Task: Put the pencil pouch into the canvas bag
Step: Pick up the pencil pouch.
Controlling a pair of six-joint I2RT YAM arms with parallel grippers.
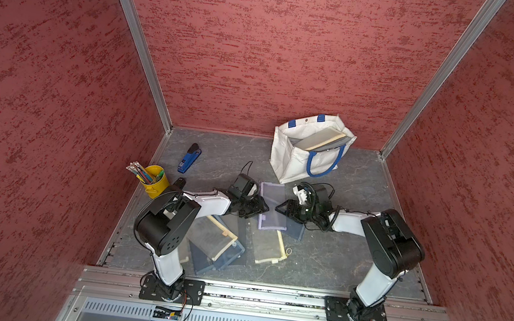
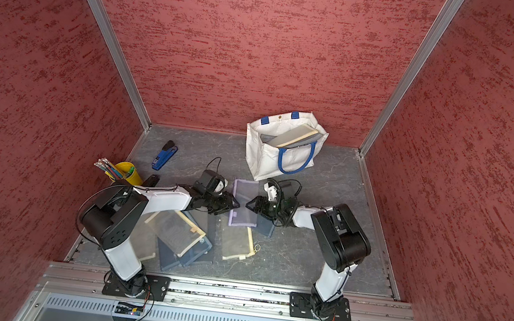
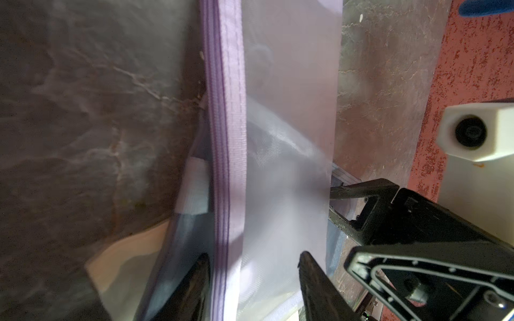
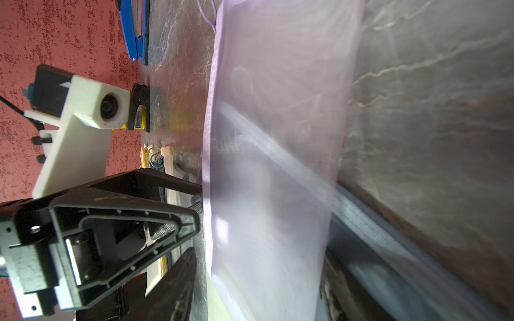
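The grey worktop (image 1: pixel 320 257) carries a canvas bag (image 1: pixel 288 161), blue stapler (image 1: pixel 189 158) and yellow bucket (image 1: pixel 155 184). Overlapping mesh pouches (image 1: pixel 267 246) lie near its middle.

Top views bright, evenly lit, sharp, soft shadows; wide-angle stretch at frame edges; wrist views dimmer, pencil pouch (image 3: pixel 278 180) close-up blurred

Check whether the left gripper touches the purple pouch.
Cannot tell. Left wrist view: the pouch sits between the left gripper's open fingers; neither contact nor gap shows plainly.
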